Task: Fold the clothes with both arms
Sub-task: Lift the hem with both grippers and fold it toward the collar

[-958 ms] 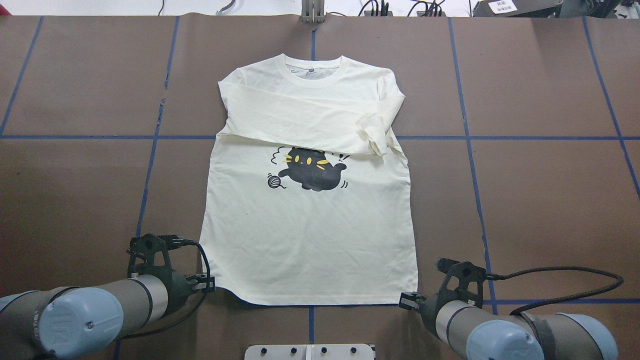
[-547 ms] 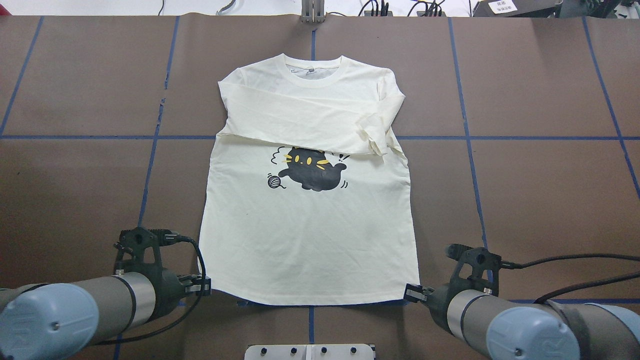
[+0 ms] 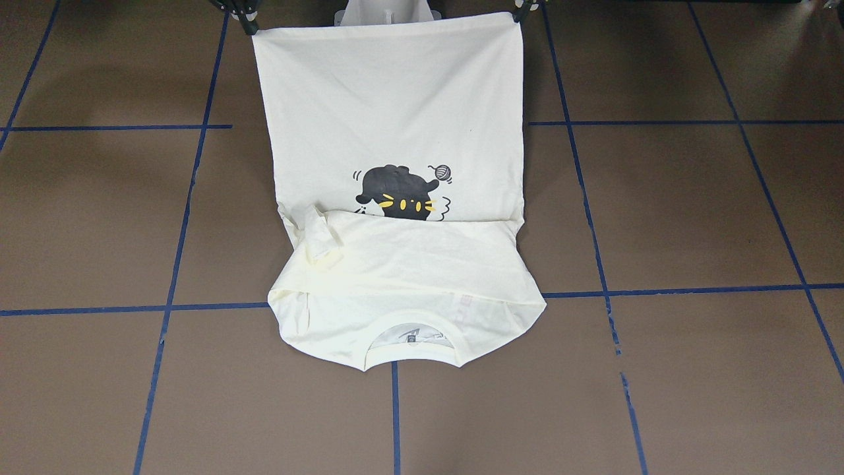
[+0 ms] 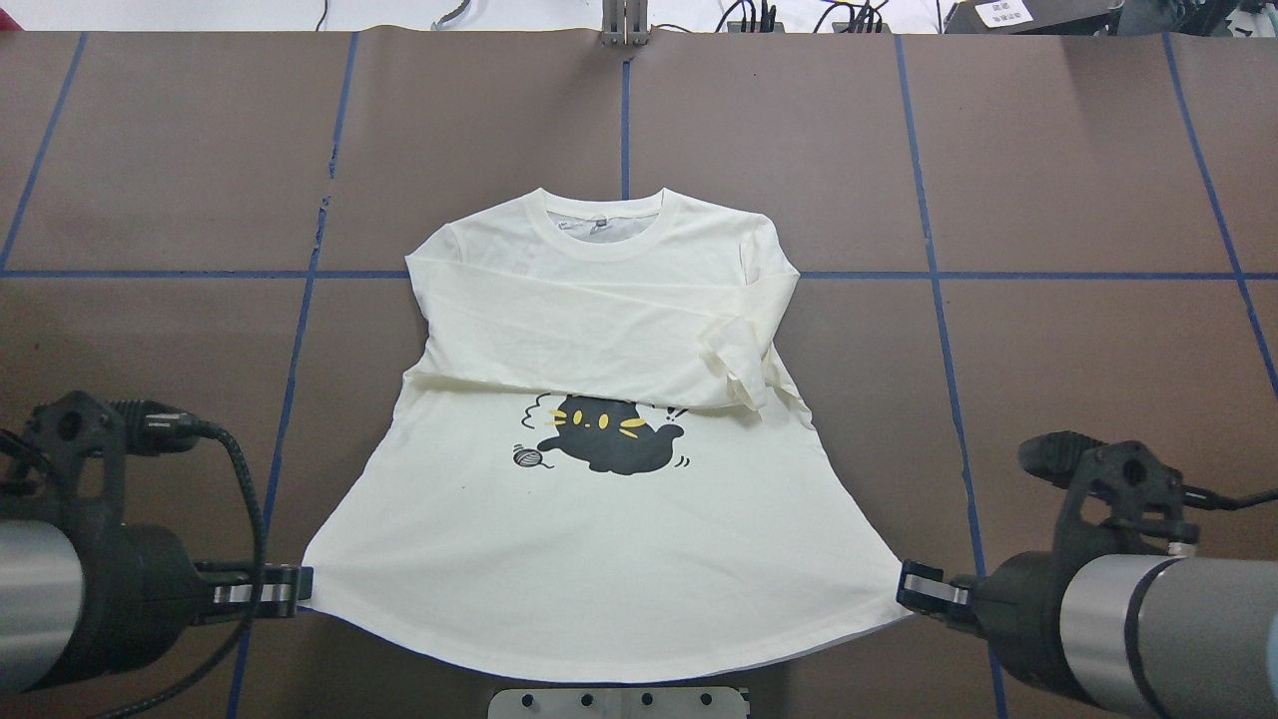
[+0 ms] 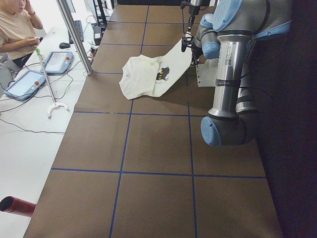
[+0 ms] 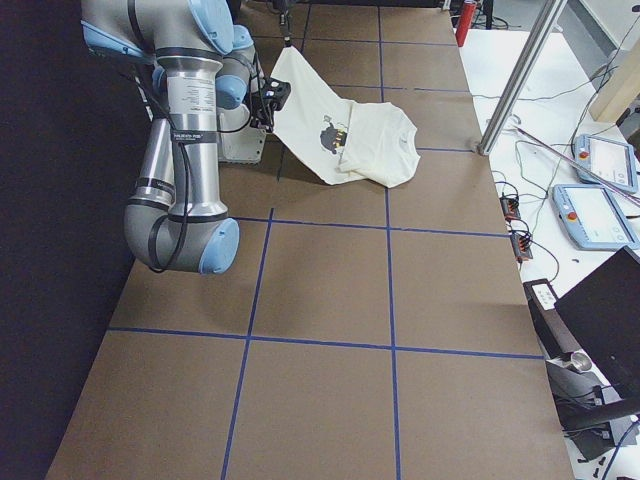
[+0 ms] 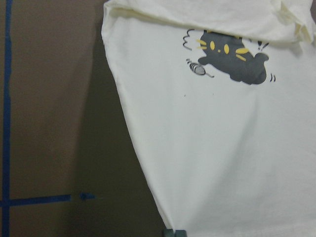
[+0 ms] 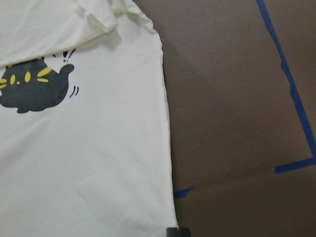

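The cream T-shirt [image 4: 599, 539] lies print side up, with both sleeves folded across its chest above the black cat print [image 4: 604, 446]. My left gripper [image 4: 290, 589] is shut on the hem's left corner. My right gripper [image 4: 914, 589] is shut on the hem's right corner. Both hold the hem stretched wide and raised off the table; the collar end [image 3: 409, 333] rests on the table. In the front-facing view the left gripper [image 3: 521, 10] and the right gripper [image 3: 245, 23] show at the top edge. Each wrist view shows the shirt [image 7: 222, 148] [image 8: 84, 148] hanging from its fingertips.
The brown table [image 4: 1098, 379] carries a grid of blue tape lines. The white pedestal plate [image 4: 619, 702] sits just under the lifted hem. An operator [image 5: 17, 29], teach pendants [image 5: 54, 62] and a metal post [image 5: 74, 34] stand beyond the far edge.
Both grippers have lifted the hem corners almost straight up. The whole shirt has slid toward the robot, and its lower half now slopes up to the grippers.
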Available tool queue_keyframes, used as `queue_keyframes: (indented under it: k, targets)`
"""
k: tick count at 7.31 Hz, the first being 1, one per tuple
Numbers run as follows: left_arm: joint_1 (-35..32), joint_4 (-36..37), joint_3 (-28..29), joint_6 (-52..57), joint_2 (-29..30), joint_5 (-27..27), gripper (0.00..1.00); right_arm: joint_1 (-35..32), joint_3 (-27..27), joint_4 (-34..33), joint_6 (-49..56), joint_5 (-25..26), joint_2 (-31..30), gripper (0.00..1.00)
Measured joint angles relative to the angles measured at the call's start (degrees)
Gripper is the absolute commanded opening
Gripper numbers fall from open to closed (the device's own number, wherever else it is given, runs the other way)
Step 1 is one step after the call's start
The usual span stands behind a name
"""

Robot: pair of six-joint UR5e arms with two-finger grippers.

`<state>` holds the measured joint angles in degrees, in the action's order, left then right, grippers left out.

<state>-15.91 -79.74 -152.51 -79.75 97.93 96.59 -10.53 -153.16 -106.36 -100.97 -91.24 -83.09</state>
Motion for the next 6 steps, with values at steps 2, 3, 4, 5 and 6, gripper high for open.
queue_keyframes:
  k: [2,3,4,5,6]
  targets:
    - [-7.0,1.6,4.4,7.1,5.2,1.3,0.00,-7.6,2.4,-6.0,6.7,-3.2,8.0,0.00]
    - [-13.1,1.9,10.0,12.1,9.5,2.6,0.00,-13.5,7.5,-7.0,10.1,-5.4,12.3,0.00]
    - [-18.6,1.9,16.7,16.7,13.6,3.8,0.00,-19.8,13.8,-7.1,13.6,-8.1,16.1,0.00]
    - [-22.8,1.2,23.4,20.0,17.0,4.4,0.00,-24.8,20.4,-6.0,17.0,-9.8,19.0,0.00]
    - [-25.7,-0.8,29.5,22.1,19.4,4.5,0.00,-28.2,26.9,-2.9,19.4,-10.5,20.9,0.00]
